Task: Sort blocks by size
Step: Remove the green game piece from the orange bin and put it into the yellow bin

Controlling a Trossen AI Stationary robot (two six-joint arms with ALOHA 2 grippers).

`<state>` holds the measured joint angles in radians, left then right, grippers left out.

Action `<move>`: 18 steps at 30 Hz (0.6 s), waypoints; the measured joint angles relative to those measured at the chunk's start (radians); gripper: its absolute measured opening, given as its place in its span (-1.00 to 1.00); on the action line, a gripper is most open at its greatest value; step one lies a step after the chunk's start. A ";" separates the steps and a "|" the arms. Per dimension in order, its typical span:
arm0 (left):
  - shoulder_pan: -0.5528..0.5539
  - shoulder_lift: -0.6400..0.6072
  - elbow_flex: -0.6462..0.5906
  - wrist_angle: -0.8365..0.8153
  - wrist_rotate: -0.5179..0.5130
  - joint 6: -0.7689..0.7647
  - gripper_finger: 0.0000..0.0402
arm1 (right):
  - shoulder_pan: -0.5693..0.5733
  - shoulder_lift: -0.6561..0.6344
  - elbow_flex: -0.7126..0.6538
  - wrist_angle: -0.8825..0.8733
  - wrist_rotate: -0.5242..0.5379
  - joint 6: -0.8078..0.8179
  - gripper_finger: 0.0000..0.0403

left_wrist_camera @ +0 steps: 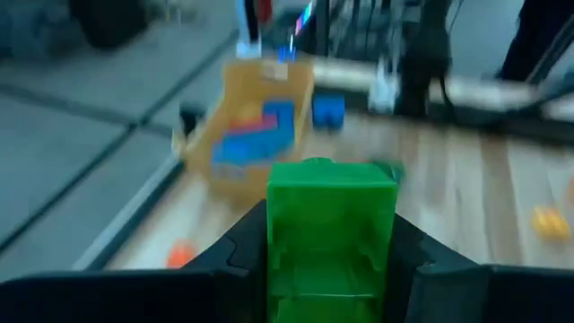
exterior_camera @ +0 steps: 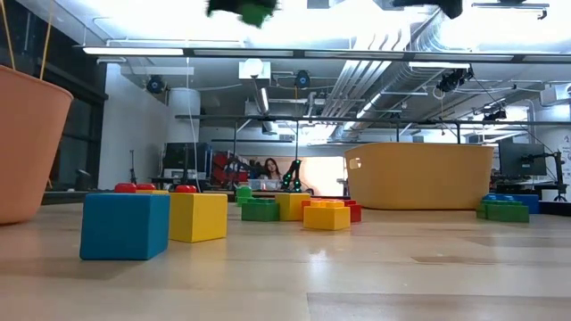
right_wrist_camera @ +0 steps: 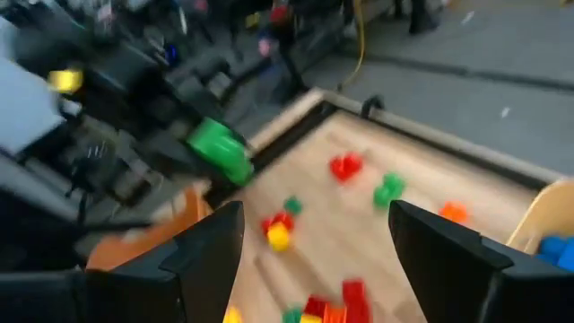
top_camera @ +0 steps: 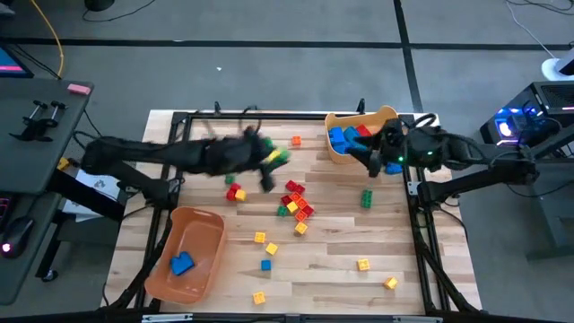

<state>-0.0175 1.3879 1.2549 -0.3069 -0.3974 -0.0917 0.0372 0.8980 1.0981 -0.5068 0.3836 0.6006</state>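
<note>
Two tools: left tool [left_wrist_camera: 330, 260] clamps green block [left_wrist_camera: 330, 229]; right tool [right_wrist_camera: 314, 247] apart, empty.

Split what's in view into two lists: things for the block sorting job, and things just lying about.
Job:
- green block in the left hand
- loose blocks on the table
- blue blocks in the far bin
- blue block in the near bin
- right hand, open

Lying about:
- pink object on the side desk

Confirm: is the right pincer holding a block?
No, the right pincer stands open and empty above the table.
</note>
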 joint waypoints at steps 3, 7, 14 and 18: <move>0.112 0.115 0.000 0.281 0.115 0.047 -0.49 | 0.000 -0.026 0.000 0.023 0.083 -0.026 0.37; 0.233 0.271 0.000 0.628 0.258 -0.061 -0.49 | 0.000 -0.051 0.000 0.026 0.174 -0.025 0.37; 0.343 0.532 0.088 0.824 0.337 -0.300 -0.49 | 0.000 -0.054 0.000 0.026 0.219 -0.016 0.37; 0.358 0.665 0.213 0.771 0.366 -0.368 -0.49 | 0.000 -0.046 0.000 0.026 0.245 -0.014 0.37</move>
<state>0.3401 2.0525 1.4682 0.4643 -0.0316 -0.4601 0.0372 0.8520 1.0981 -0.4805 0.6283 0.5870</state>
